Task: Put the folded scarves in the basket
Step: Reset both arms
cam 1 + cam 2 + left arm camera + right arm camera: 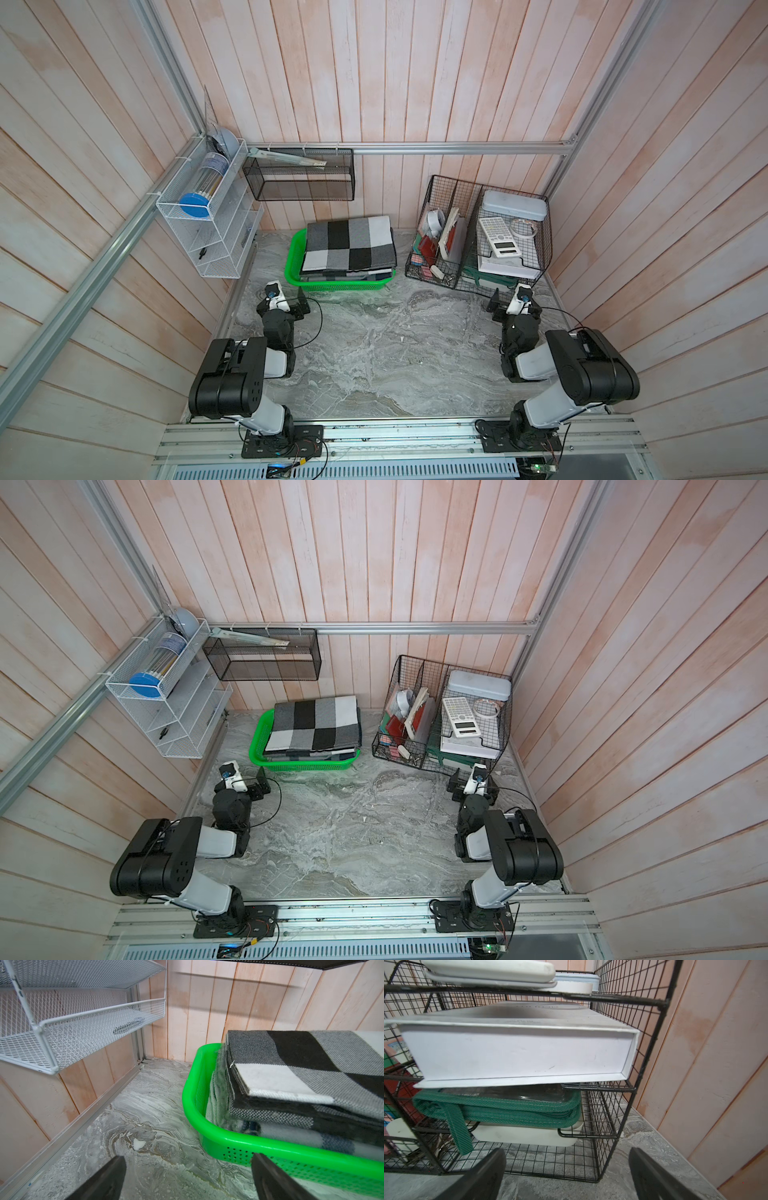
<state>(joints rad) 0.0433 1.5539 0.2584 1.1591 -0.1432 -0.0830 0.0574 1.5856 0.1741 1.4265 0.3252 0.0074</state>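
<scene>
pale pink plank walls (415, 83) close in a grey marbled tabletop (374, 353), seen from above in both top views. at the back, left of centre, sits the bright green perforated plastic basket (345, 286), and the folded scarf (349, 243), checked in black, grey and white, lies inside it. the cloth stack rises above the rim, and in a top view it hides the basket's right-hand wall. the left wrist view shows several layers, with a bluish checked layer at the bottom.

the left gripper (187, 1165) is low over the table by the basket's near left corner, jaws spread wide and holding nothing (one finger (270, 1178) shows in front of the dotted green wall; whether it touches is unclear). the right gripper (566, 1155) is likewise spread and empty, facing the near right corner of a black wire-grid desk organiser (633, 1001). that organiser holds a white flat box (519, 1053) over a green-edged pouch (508, 1109), with a white calculator (498, 237) higher up. a white wire rack (216, 249) hangs on the left wall, well apart from the basket.
</scene>
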